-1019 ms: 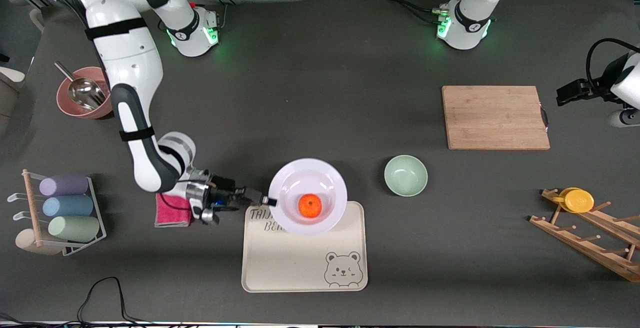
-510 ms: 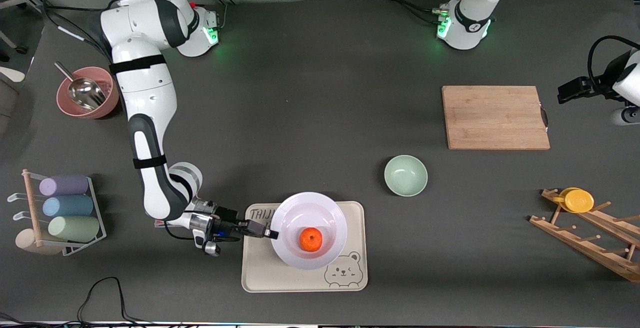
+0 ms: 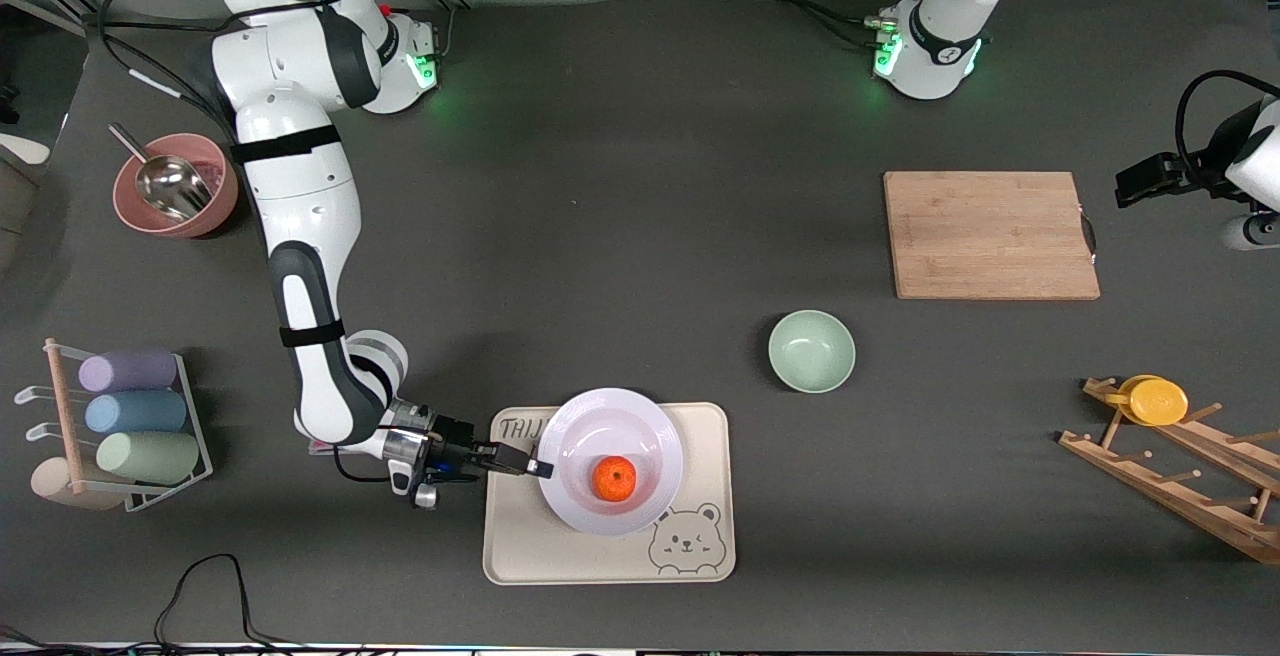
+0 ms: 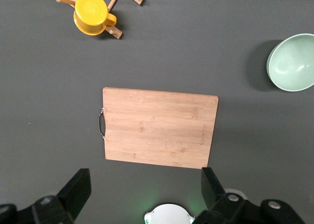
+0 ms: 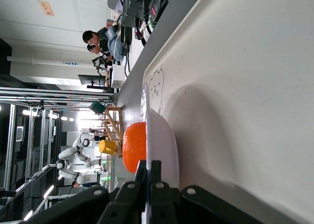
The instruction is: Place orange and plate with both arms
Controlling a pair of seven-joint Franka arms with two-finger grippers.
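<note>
Bear tray (image 3: 560, 556), table's near edge, mid-length. Plate (image 3: 655, 431), lowered since a moment ago, now on or just above the tray; placement nearly done. Right gripper (image 3: 533, 467) clamps its rim. Left gripper (image 4: 147, 194) agape, waiting above the cutting board (image 4: 159, 128). Orange (image 3: 614, 478) sits in plate.

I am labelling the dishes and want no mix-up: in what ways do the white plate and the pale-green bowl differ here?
The plate is wider and shallower than the pale-green bowl. The plate rests on the cream bear tray, while the bowl stands on the bare table. The plate holds the orange; the bowl holds nothing. The right gripper pinches the plate's rim; nothing touches the bowl. Both are round and upright.
</note>
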